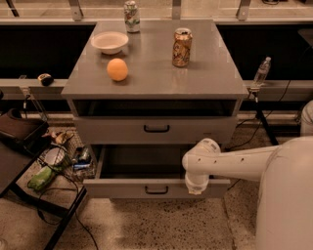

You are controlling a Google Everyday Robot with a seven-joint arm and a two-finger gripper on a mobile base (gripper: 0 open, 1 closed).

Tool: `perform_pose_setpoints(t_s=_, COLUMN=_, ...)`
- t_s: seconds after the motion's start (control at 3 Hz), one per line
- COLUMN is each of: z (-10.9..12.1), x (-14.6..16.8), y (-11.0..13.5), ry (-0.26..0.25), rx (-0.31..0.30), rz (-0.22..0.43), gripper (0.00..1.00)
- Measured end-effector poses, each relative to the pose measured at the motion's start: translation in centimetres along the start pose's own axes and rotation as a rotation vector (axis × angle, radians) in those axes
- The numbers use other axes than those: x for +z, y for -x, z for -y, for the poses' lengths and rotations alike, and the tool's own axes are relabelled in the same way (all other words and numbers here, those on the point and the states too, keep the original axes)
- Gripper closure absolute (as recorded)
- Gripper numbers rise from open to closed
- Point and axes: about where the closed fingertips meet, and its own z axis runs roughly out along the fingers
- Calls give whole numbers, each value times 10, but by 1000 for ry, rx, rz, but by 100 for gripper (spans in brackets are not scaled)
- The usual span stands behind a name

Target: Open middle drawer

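Note:
The middle drawer (146, 161) is pulled well out of the grey cabinet. Its wide, shallow grey tray is bare, and its front carries a small black bar handle (156, 189). My gripper (195, 188) sits at the right end of that drawer front, right of the handle, at the end of my white arm (234, 158), which reaches in from the right. The wrist covers the gripper's tip. Above it, another grey drawer (112, 131) with a black handle is shut. No drawer shows below the open one.
On the cabinet top (215, 73) are a white bowl (109, 42), an orange (117, 69), a brown can (182, 47) and a second can (130, 10) at the back. A wire basket of clutter (63, 156) and a dark chair (19, 132) stand left. A water bottle (261, 71) stands right.

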Motion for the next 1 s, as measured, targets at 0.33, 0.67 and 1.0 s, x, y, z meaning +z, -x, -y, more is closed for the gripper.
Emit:
perform_pose_setpoints(t_s=0.33, z=0, x=-6, y=0, ry=0, rx=0, rz=0, gripper=100)
perform_pose_setpoints(t_s=0.67, z=-14, x=-14, y=-8, ry=23, rx=6, rz=-26, gripper=100)
perform_pose_setpoints(t_s=1.0, z=-20, x=-13, y=-11, ry=28, rx=7, rz=-23, gripper=100)
